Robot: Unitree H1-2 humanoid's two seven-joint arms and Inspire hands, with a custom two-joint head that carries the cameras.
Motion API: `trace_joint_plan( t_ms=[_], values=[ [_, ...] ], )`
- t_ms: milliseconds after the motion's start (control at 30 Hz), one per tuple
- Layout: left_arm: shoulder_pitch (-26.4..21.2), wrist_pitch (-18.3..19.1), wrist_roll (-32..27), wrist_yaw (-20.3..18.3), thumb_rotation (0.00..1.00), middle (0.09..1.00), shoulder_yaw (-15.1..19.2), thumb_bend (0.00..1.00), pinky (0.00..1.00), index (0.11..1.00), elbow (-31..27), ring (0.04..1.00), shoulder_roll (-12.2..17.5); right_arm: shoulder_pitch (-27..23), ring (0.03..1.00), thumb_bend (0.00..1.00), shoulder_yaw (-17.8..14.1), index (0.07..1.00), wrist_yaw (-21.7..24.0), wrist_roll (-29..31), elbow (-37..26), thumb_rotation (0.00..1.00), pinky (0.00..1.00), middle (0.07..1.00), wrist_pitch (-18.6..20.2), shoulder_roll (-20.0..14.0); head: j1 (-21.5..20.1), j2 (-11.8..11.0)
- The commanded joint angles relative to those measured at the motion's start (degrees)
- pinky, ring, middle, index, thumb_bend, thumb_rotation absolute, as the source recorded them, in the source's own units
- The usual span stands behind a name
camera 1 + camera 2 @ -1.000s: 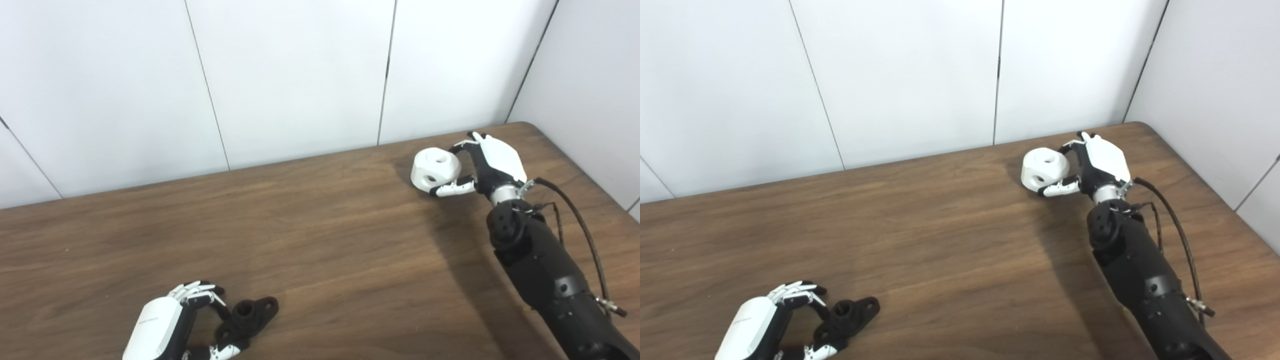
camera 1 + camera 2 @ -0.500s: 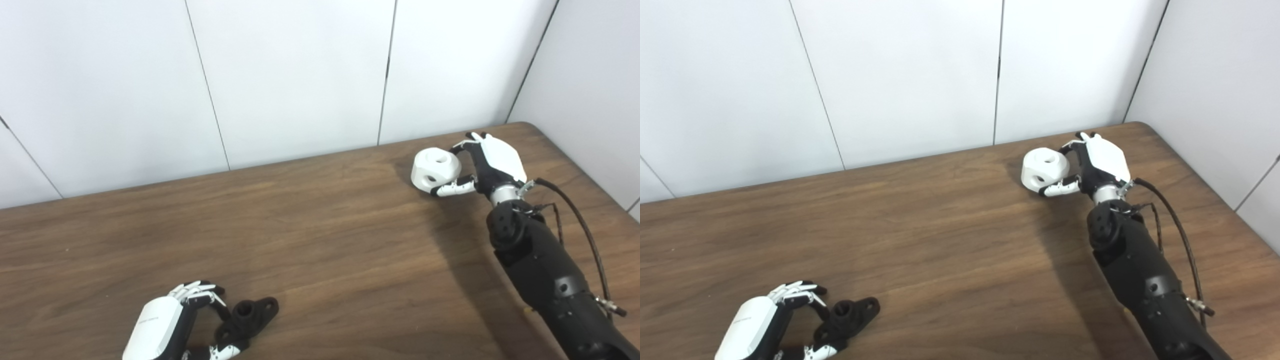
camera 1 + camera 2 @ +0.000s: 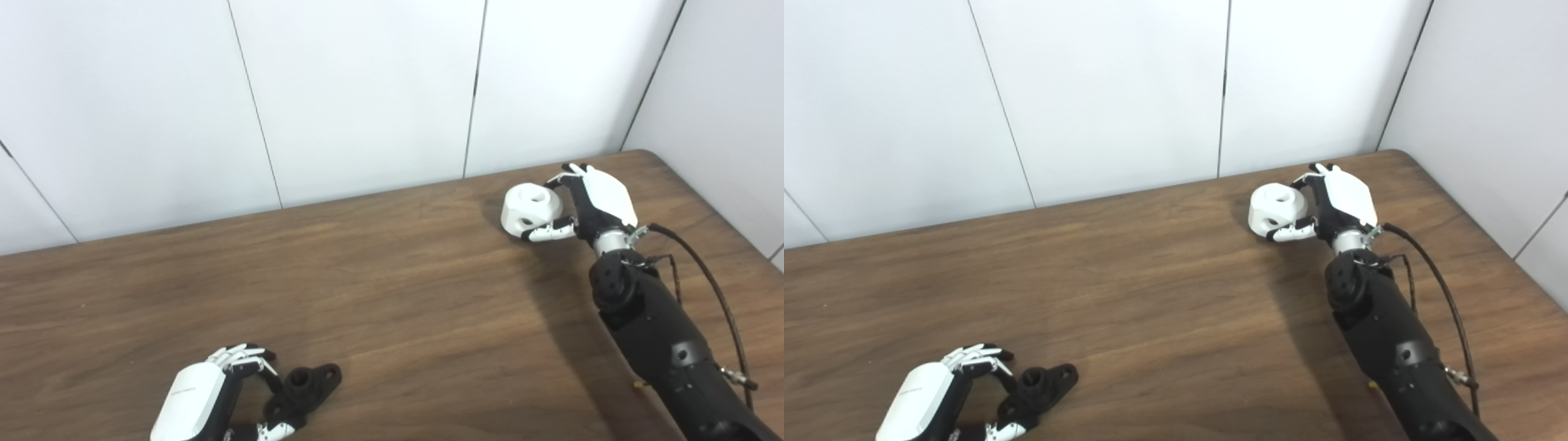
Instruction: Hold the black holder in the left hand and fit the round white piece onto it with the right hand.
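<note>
Slightly leftward and toward the holder is how the right hand and the round white piece have shifted since a second ago; the left hand has not moved. Its fingers curl around the white piece, pinching it from the far side and underneath. The black holder lies flat on the surface, long axis slanting up to the right, with the left hand's fingers bent about its near end. From the holder, the white piece sits well apart, far off to the right and back, so the right arm must carry it diagonally down-left.
</note>
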Motion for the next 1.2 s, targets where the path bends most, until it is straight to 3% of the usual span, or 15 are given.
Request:
trace_joint_plan(
  t_ms=[0, 767, 800, 867, 1167],
  values=[
    [1.0, 1.2, 1.6, -2.8, 0.05, 0.751, -0.5, 0.52, 0.88, 0.484, 0.7, 0.830, 1.5, -2.8, 0.976, 0.84, -0.5, 0.644, -2.0, 0.0, -0.5, 0.25, 1.00, 0.919, -1.9, -0.7, 0.1, 0.0],
    [1.0, 1.6, 2.2, -3.7, 0.05, 0.753, -0.9, 0.52, 0.88, 0.484, 0.3, 0.831, 1.9, -3.0, 0.972, 0.83, -0.5, 0.588, -4.2, 0.7, 0.2, 0.21, 1.00, 0.906, -2.4, -0.1, 0.2, 0.2],
    [1.0, 1.5, 2.2, -3.7, 0.05, 0.751, -0.9, 0.52, 0.88, 0.483, 0.4, 0.829, 1.9, -3.0, 0.972, 0.65, -0.5, 0.531, -4.3, 0.8, 0.2, 0.17, 1.00, 0.907, -2.4, 0.0, 0.2, 0.2],
    [1.0, 1.4, 2.3, -3.7, 0.05, 0.751, -1.0, 0.52, 0.88, 0.484, 0.4, 0.829, 2.0, -2.9, 0.971, 0.55, -0.6, 0.498, -4.6, 1.1, 0.1, 0.15, 1.00, 0.904, -3.0, 0.0, 0.3, 0.2],
    [1.1, 1.6, 2.3, -4.1, 0.05, 0.753, -1.0, 0.52, 0.89, 0.484, 0.0, 0.835, 2.1, -2.7, 0.934, 0.52, -0.2, 0.484, -6.7, 0.3, 0.4, 0.13, 1.00, 0.849, -4.8, 0.1, 0.4, 0.3]
  ],
)
